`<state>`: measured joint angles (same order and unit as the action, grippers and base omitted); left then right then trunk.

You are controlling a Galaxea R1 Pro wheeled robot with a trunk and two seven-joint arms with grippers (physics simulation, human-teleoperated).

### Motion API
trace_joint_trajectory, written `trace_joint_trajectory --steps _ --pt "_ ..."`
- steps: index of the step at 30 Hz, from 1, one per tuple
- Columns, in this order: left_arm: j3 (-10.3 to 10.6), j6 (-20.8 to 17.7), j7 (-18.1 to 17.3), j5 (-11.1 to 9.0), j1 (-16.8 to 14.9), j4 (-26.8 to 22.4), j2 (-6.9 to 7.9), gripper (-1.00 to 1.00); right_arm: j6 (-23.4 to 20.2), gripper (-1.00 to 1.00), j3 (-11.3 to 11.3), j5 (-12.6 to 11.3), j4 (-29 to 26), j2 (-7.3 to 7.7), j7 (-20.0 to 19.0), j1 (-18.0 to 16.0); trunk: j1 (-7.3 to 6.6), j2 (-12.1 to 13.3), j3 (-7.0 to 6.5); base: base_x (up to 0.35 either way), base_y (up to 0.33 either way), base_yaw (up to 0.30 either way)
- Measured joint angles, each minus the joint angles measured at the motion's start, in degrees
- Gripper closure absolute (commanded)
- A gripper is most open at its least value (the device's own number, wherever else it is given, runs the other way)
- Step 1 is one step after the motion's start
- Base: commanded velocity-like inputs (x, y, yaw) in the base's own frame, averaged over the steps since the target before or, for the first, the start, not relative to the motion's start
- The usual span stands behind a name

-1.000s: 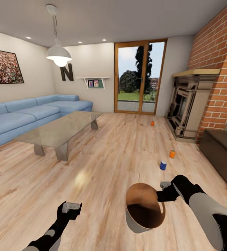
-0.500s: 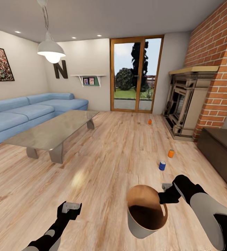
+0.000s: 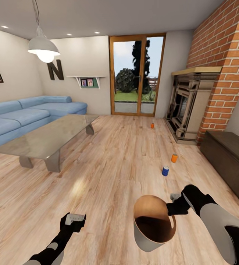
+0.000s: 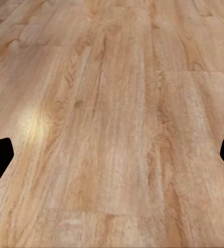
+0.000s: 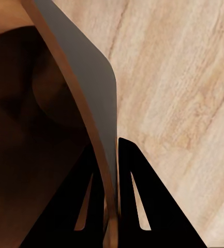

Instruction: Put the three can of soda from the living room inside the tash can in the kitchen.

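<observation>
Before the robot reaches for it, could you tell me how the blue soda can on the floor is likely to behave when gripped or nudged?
The blue soda can stands upright on smooth plank floor, so a nudge would probably slide or tip it. Being a small cylinder, it would likely roll once toppled. Its smooth, round sides may slip unless pinched squarely.

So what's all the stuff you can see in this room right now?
Soda cans: three on the wood floor, a blue one, an orange one beside it, another orange one farther off near the fireplace.
Trash can: one, pale grey outside, brown inside, held at its rim.
Sofa: one, blue, left wall.
Coffee table: one, glass-topped, before the sofa.
Fireplace: one, red brick wall.
Cabinet: one, dark brown, right.
Lamp: one, white, hanging.
Left hand: black, open, over floor.
Right hand: black, pinching the rim.
</observation>
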<state>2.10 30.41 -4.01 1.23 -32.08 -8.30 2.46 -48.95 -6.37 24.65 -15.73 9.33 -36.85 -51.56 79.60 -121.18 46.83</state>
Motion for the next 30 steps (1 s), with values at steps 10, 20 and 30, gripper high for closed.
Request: trace_joint_trajectory --steps 10,20,30 --pt "0.0 0.0 0.0 0.0 0.0 0.0 0.0 -1.0 0.0 1.0 0.0 0.1 0.0 -0.12 0.0 0.0 0.0 0.0 0.83 0.0 0.0 -0.12" --pt "0.0 0.0 0.0 0.0 0.0 0.0 0.0 -1.0 0.0 1.0 0.1 0.5 0.0 -0.02 0.0 0.0 0.0 0.0 1.63 0.034 0.035 -0.113" --pt "0.0 -0.3 0.0 0.0 0.0 0.8 0.0 -1.0 -0.2 1.0 0.0 0.3 0.0 0.19 -0.1 0.0 0.0 0.0 1.76 0.241 0.213 -0.116"
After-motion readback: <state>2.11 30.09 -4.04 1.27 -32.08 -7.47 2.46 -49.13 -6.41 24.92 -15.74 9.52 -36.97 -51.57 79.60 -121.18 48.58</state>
